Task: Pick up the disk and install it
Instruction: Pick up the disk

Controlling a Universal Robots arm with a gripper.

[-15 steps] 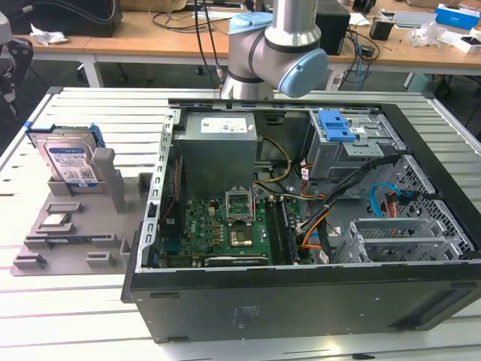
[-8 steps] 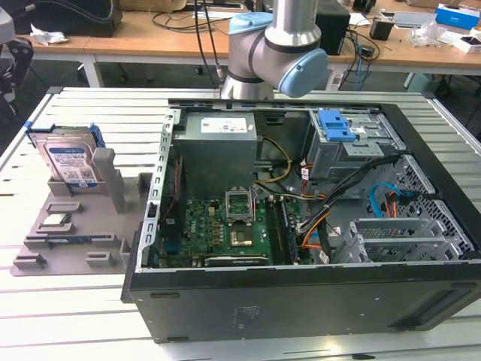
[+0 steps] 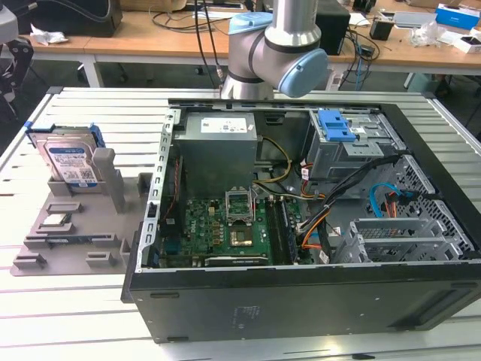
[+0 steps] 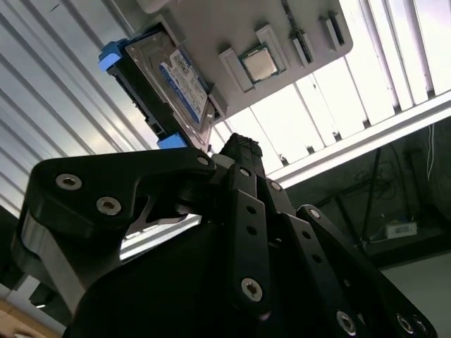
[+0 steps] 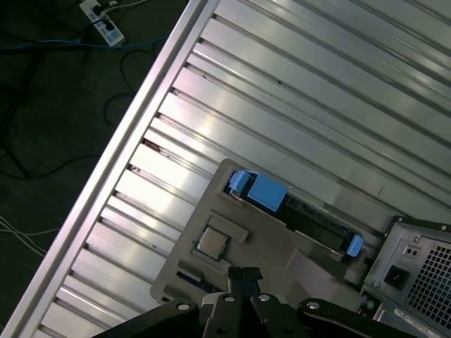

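Seeing the black two-finger gripper [image 5: 244, 273] closed down in both wrist views, tips pressed together and gripping nothing. It points toward the flat grey plastic fixture tray [image 3: 75, 252] and is well apart from everything on it.

The flat rectangular silver metal disk [image 3: 71, 162], with a white-and-blue label and a bright blue plastic bracket along its edges, stands on edge in a slot at the far end of that tray. Its label faces the exterior camera. Not picked up yet.

The small square silver processor chip [image 3: 56, 220] lies flat in its own pocket on the tray, nearer the exterior camera than the disk and apart from it.

The tray sits on the slatted aluminium table [image 3: 90, 113], just beside the open black computer case [image 3: 301, 301], on the exterior view's left of it.

Inside the case:
- The green motherboard [image 3: 218, 226] lies on the floor.
- The grey metal power supply box [image 3: 218, 147] sits behind the motherboard.
- The grey metal drive cage [image 3: 353, 150] with a blue plastic latch [image 3: 338, 124] is toward the exterior view's right.

The silver-and-pale-blue arm [image 3: 278, 53] stands at the far side of the case. Wooden benches [image 3: 150, 34] with cables run behind the table.
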